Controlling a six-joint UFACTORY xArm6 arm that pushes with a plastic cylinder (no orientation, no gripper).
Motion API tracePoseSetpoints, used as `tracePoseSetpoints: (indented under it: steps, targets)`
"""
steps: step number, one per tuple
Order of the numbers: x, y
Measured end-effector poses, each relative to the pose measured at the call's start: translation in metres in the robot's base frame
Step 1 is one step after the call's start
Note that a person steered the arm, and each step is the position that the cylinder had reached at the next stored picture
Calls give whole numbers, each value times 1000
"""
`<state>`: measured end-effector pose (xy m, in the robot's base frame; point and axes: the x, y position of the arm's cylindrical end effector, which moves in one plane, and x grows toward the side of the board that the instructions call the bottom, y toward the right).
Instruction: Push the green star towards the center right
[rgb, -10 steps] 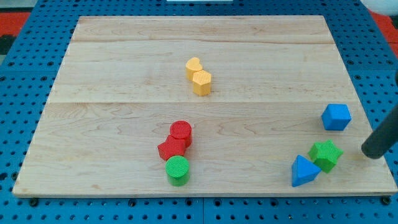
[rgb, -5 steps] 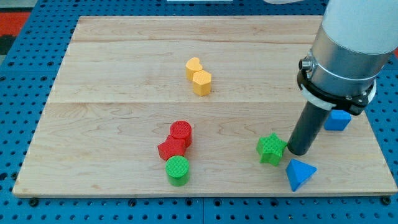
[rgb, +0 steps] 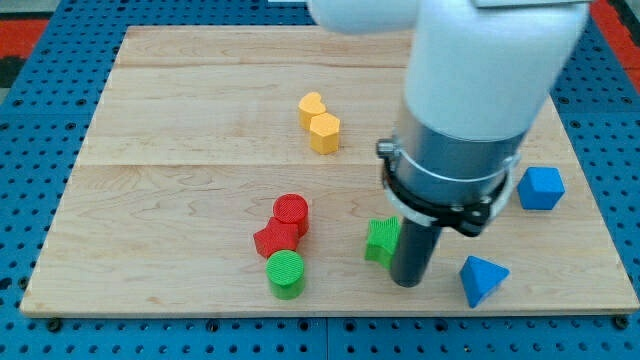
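The green star (rgb: 380, 240) lies on the wooden board (rgb: 180, 170) low down, right of the middle, partly hidden by my rod. My tip (rgb: 406, 281) rests on the board right against the star's lower right side. The arm's large white and grey body covers the board above it.
A blue pyramid (rgb: 483, 279) lies right of my tip. A blue cube (rgb: 541, 188) sits near the right edge. A red cylinder (rgb: 291, 212), a red star (rgb: 273, 240) and a green cylinder (rgb: 286, 273) cluster at lower centre. A yellow heart (rgb: 311, 107) and a yellow hexagon (rgb: 325, 133) sit upper centre.
My tip has swept from the board's right edge to the left, pushing the green star leftwards away from the blue pyramid. The pyramid shifted slightly.
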<state>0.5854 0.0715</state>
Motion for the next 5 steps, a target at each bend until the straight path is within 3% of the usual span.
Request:
tracePoseSetpoints:
  steps: [1, 3, 4, 5]
  targets:
    - [-37, -3]
    - [-24, -45]
    - [-55, -55]
    - [-69, -17]
